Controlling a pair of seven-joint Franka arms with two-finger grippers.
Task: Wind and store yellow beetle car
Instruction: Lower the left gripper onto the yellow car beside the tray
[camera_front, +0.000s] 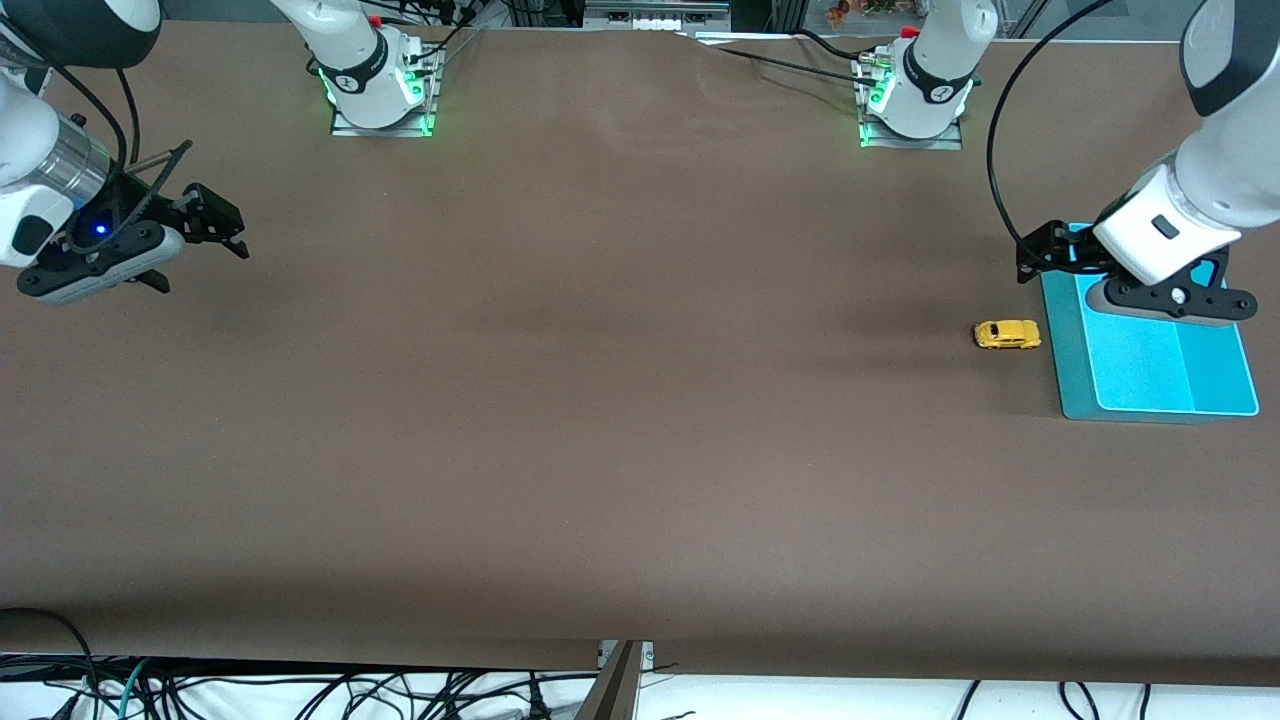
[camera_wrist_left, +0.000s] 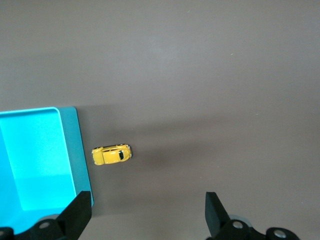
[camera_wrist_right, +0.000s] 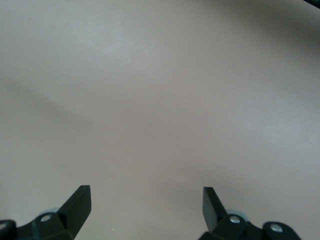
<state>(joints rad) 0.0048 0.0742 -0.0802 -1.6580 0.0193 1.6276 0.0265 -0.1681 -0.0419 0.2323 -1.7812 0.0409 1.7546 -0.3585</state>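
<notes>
One teal tray (camera_front: 1070, 380), one yellow beetle car (camera_front: 1007, 334) beside it; both tools spread, empty.

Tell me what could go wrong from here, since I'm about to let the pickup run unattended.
1. The yellow beetle car is tiny and sits on its wheels on the table, so closing fingers may nudge it rolling.
2. It lies right beside the turquoise tray; the open left hand, now over the tray's edge, could clip that rim when descending.
The open right hand waits at the right arm's end.
</notes>
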